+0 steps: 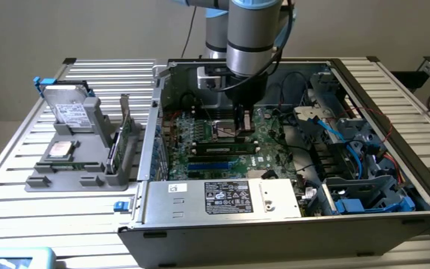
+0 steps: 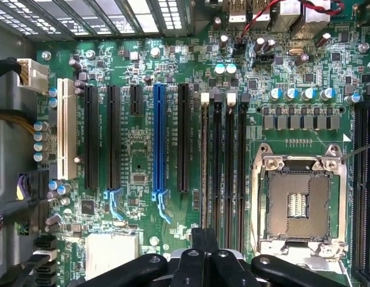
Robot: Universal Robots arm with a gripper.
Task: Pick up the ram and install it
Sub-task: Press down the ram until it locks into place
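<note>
The ram is a thin green stick with black chips. It stands in a black motherboard slot inside the open computer case. In the wrist view the ram appears edge-on in the memory slot farthest from the empty processor socket. My gripper hangs on the arm just above the board, between the socket and the memory slots. Its black fingertips are shut together over one end of those slots. Nothing shows between them.
A grey holder at the exterior view's left carries a hard drive, a square silver chip and a tall green card. A silver power supply fills the case's front. Blue cables and drive bays crowd the exterior view's right.
</note>
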